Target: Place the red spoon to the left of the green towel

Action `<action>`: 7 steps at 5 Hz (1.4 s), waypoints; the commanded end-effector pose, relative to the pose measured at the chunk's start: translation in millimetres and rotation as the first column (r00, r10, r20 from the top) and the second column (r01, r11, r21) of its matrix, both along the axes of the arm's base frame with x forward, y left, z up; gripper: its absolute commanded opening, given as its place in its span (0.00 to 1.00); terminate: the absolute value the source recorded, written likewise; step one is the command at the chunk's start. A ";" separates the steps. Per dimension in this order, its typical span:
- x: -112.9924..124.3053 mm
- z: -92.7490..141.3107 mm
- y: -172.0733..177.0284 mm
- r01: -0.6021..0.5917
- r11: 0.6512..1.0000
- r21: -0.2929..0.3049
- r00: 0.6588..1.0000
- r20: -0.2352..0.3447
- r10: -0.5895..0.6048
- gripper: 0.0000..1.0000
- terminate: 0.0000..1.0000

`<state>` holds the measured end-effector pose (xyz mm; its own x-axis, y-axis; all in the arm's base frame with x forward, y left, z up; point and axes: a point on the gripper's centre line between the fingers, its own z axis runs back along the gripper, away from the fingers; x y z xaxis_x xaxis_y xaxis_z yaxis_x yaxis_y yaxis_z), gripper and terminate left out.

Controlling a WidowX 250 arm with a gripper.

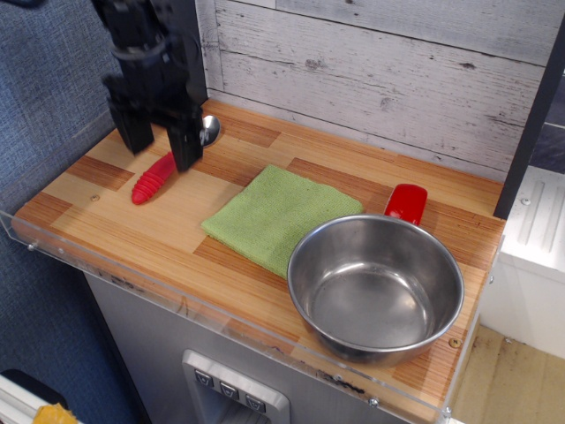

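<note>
The red spoon [153, 179] lies on the wooden table [106, 221] at the left. Its ribbed red handle points to the front left and its silver bowl sits at the back, partly hidden by a finger. The green towel [282, 215] lies flat to the right of the spoon, a short gap apart. My gripper [161, 146] hangs just above the spoon's middle, open, with one finger on either side of the spoon and nothing held.
A steel pan [375, 287] stands at the front right, touching the towel's right corner. Its red handle points to the back. A clear plastic rim runs along the front and right table edges. A plank wall stands behind.
</note>
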<state>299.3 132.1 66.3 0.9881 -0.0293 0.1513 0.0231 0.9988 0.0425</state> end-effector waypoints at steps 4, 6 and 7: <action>-15.9 41.6 -48.6 -0.075 0.996 -0.048 0.996 0.038 0.077 1.00 0.00; -15.7 41.7 -45.0 -0.098 0.994 -0.037 0.995 0.025 0.099 1.00 0.00; -15.7 41.7 -45.0 -0.098 0.994 -0.037 0.995 0.025 0.099 1.00 1.00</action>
